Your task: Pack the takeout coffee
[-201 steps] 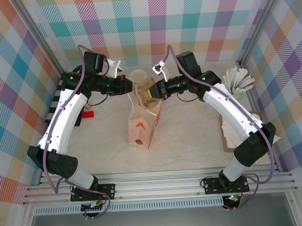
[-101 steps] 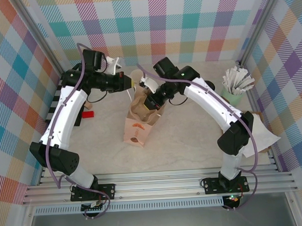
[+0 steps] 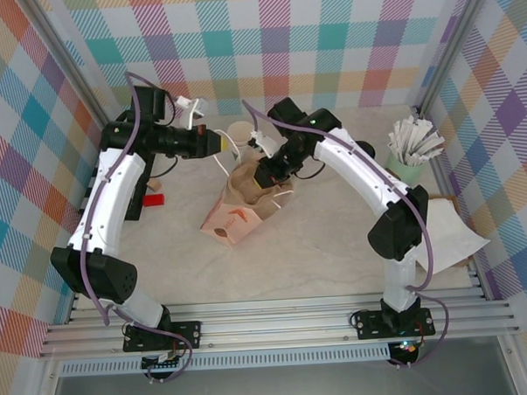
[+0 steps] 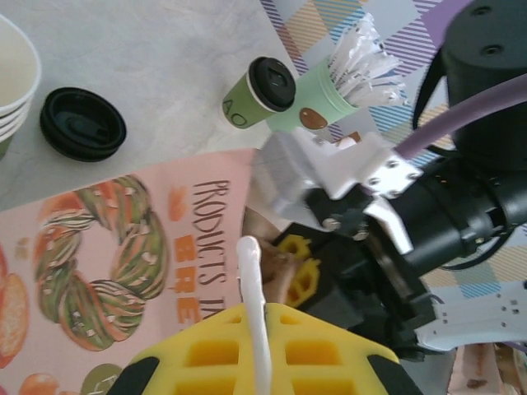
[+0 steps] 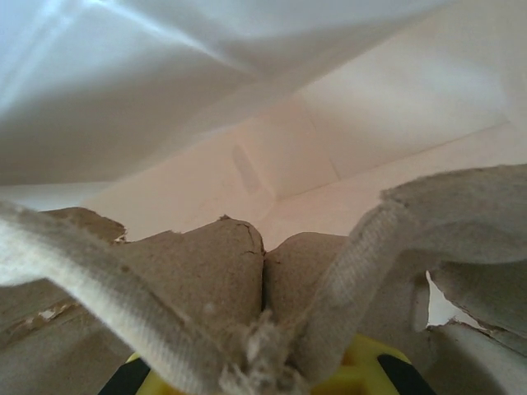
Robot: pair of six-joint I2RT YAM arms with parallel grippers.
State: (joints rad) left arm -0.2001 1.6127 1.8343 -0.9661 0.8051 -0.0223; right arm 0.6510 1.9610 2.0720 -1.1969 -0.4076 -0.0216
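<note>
Takeout coffee [image 4: 262, 92] stands well beyond left gripper [image 4: 255, 333] pinching bag handle [image 4: 249, 271].

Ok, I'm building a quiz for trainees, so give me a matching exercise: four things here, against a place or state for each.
Things:
1. loose black lid
2. dark-green cup
3. mint-green cup
4. bag handle

States:
A. between the left fingers
B. holds white sticks
C. flat on the table beside the cup stack
D. capped in black

Pairs: 1-C, 2-D, 3-B, 4-A
</note>
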